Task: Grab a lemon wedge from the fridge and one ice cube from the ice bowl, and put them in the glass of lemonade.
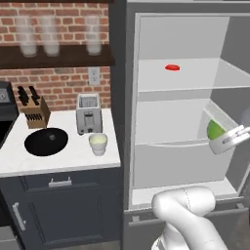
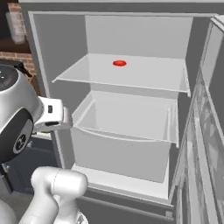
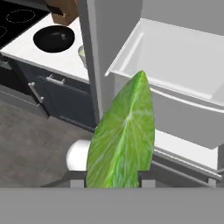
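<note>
Flat, even rendered light, no clear source, no glare. Fridge (image 1: 185,88) interior reads bright w/ soft grey shading under the shelves. Tall glasses (image 1: 49,34) on the wall shelf look hazy. Hand view is soft; lemon wedge (image 3: 124,135) up close, vivid, slightly blurred.

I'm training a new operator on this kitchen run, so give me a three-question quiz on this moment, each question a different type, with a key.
1. True or false: the tool is shut on the lemon wedge.
2. Multiple choice: on the counter, the glass of lemonade stands
A. in front of the toaster, right of the ice bowl
B. inside the fridge
C. on the knife block
3. Fill in: the flat red disc lies on the fridge's ______ shelf.

Key:
1. True; the wedge sits between the fingertips in the hand view.
2. A
3. upper
</note>
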